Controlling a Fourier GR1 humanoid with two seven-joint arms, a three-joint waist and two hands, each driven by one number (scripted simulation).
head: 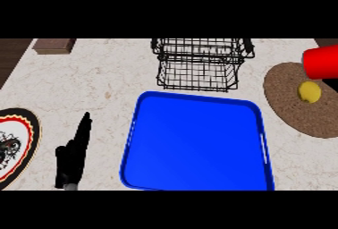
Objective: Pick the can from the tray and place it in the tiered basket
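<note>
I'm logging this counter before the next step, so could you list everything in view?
tray: one, blue, centre of the counter, nothing in it
tiered basket: one, black wire, just behind the tray
can: one, red, upper right edge, partly cut off
mat: one, brown, round, right of the tray
yellow fruit: one, yellow, on the mat
plate: one, white with a black and red rim, left edge
block: one, brown, far left corner
counter: one, pale marbled
left hand: one, black, open, between plate and tray
</note>
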